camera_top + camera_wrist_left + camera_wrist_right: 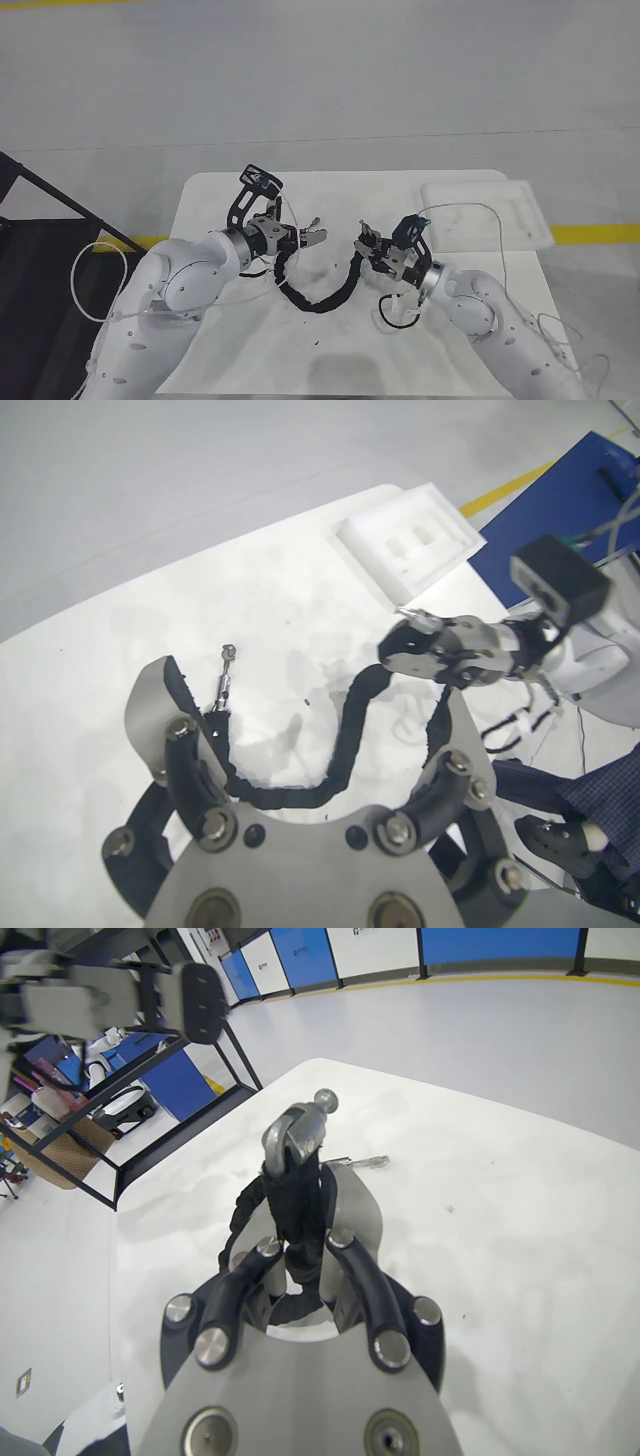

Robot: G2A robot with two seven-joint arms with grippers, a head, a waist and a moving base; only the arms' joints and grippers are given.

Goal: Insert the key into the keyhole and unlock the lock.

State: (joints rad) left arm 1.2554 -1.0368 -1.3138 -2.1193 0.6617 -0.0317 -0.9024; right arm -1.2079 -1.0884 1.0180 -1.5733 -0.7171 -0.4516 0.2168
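Observation:
A black fabric-sleeved cable lock [322, 298] lies curved on the white table [240, 340]. One end carries a slim metal pin [224, 675], which rests on the table right beside one finger [172, 690] of my left gripper [310, 695]. That gripper is open, its fingers spread wide either side of the cable [345, 730]. My right gripper [300, 1188] is shut on the cable's other end, holding its rounded metal lock head [300, 1130] raised off the table. From above, the left gripper [308, 238] and right gripper [367, 243] face each other a short gap apart.
A white foam tray [490, 215] sits at the table's far right corner, also in the left wrist view [415, 545]. A loose white wire [400, 312] lies by the right arm. A black metal rack [60, 200] stands off the table's left side.

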